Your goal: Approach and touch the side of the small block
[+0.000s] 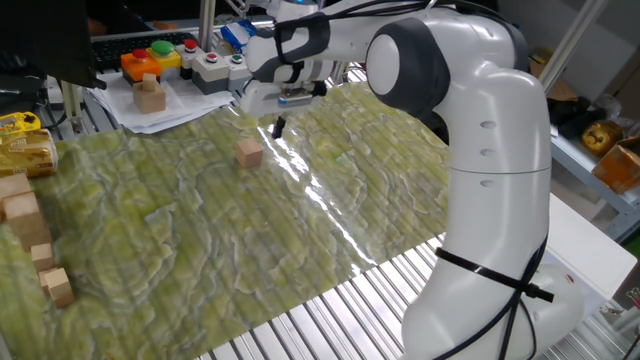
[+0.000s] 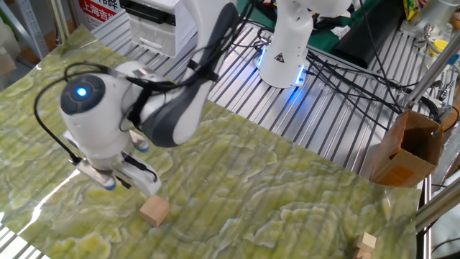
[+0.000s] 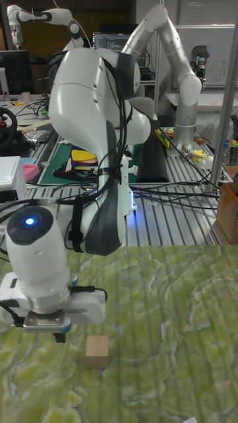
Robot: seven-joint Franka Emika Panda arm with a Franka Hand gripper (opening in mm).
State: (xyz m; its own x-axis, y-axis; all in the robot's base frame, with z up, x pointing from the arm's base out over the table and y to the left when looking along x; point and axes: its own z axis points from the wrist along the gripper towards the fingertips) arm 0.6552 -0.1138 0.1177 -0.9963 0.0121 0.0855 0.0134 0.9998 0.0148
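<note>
The small block (image 1: 249, 153) is a plain tan wooden cube lying alone on the green patterned mat (image 1: 200, 250). It also shows as the small block (image 2: 154, 211) and the small block (image 3: 96, 351). My gripper (image 1: 277, 126) hangs above the mat, up and to the right of the cube, with a clear gap between them. Its dark fingers look pressed together with nothing held. From the other side, the gripper (image 2: 149, 189) sits above and slightly left of the cube. In the tall view the gripper (image 3: 59, 338) is left of the cube and higher.
A two-tier stack of tan blocks (image 1: 150, 95) stands on paper at the back left, beside a button box (image 1: 160, 58). Several tan blocks (image 1: 30, 235) cluster at the mat's left edge. A cardboard box (image 2: 406, 147) stands at the right side. The arm's big body (image 1: 490, 200) fills the right.
</note>
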